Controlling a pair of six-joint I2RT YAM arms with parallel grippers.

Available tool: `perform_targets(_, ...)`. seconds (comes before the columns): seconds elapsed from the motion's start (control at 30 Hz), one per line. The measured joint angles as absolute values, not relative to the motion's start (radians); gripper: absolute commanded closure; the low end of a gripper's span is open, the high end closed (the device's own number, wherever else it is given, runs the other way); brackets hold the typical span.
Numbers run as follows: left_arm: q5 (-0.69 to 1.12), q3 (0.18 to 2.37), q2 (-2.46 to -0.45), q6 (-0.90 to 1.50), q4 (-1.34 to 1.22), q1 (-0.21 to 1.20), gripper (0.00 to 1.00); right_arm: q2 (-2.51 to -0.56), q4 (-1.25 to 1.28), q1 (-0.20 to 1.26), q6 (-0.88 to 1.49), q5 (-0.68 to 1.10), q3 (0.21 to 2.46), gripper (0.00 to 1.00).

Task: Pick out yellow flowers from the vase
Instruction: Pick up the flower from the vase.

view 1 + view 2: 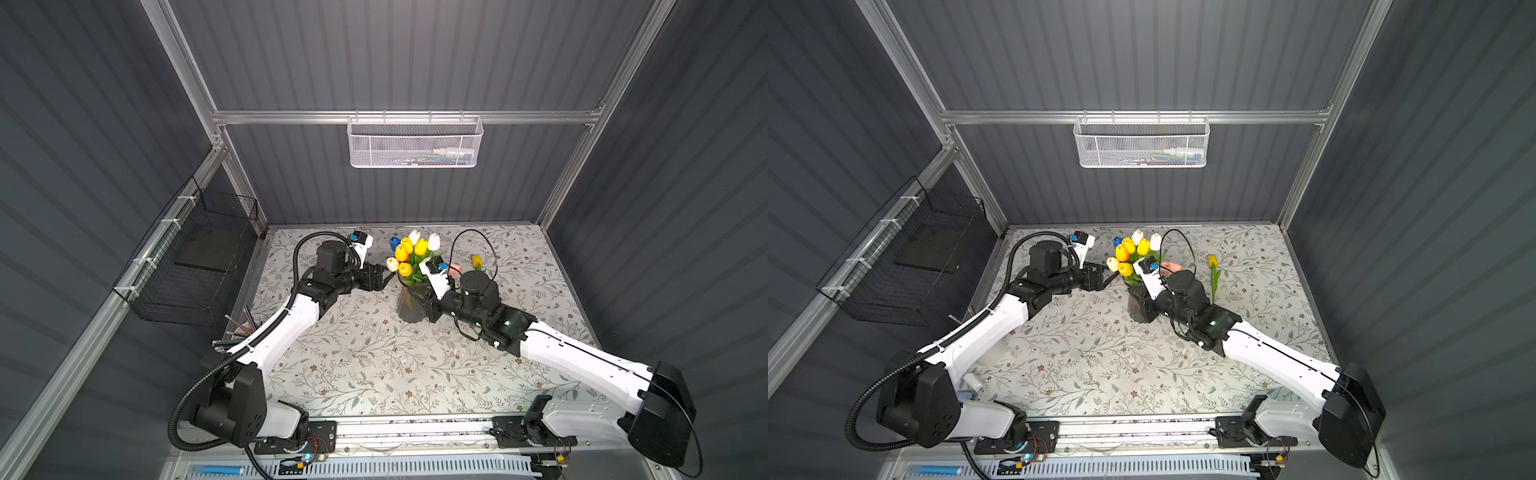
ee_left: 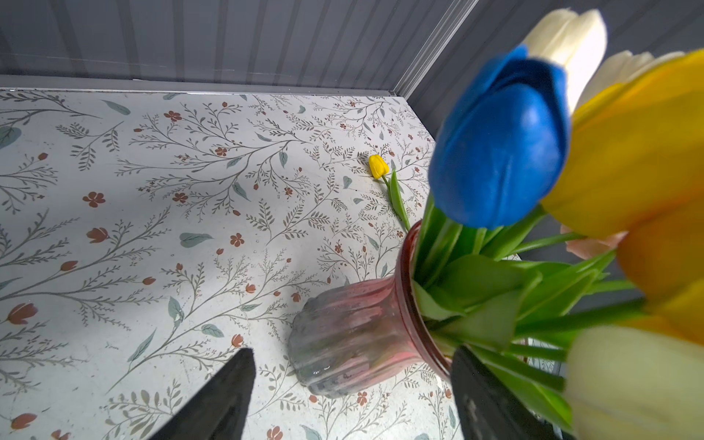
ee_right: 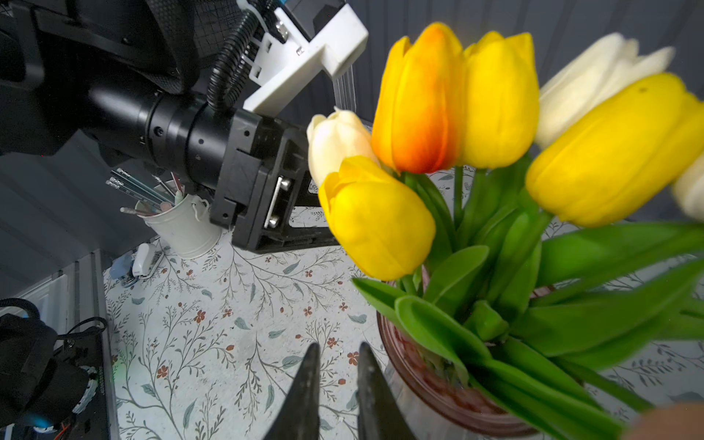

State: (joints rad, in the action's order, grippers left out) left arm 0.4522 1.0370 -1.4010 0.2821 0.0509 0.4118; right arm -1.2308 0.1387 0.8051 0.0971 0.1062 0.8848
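Note:
The dark ribbed glass vase (image 1: 409,308) (image 1: 1135,311) stands mid-table with several yellow flowers (image 1: 402,252) (image 1: 1122,252) (image 3: 419,99) among white, blue and pink tulips. One yellow flower (image 1: 477,261) (image 2: 378,166) lies on the table to the right of the vase. My left gripper (image 1: 390,276) (image 2: 352,349) is open and level with the vase rim on its left. One of its fingers sits by the vase (image 2: 350,339) rim and the other stands well clear. My right gripper (image 3: 339,344) is high beside the vase (image 3: 438,384), with a narrow empty gap between its jaws.
A white pot of pencils (image 3: 183,228) (image 1: 245,328) stands at the table's left edge, with a small white stapler (image 3: 146,259) near it. A black wire basket (image 1: 195,266) hangs on the left wall and a white mesh basket (image 1: 415,143) on the back rail.

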Motion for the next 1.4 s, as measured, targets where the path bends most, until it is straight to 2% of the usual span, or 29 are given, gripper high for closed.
perform_targets(0.77,0.458,1.037,-1.434,0.285,0.036,0.412,0.18,-1.324,0.224,0.806,0.038,-0.027,0.942,0.82)
perform_targets(1.4,0.458,1.037,-1.445,0.285,0.036,0.412,0.18,-1.385,0.223,0.806,0.007,-0.049,0.984,0.75)
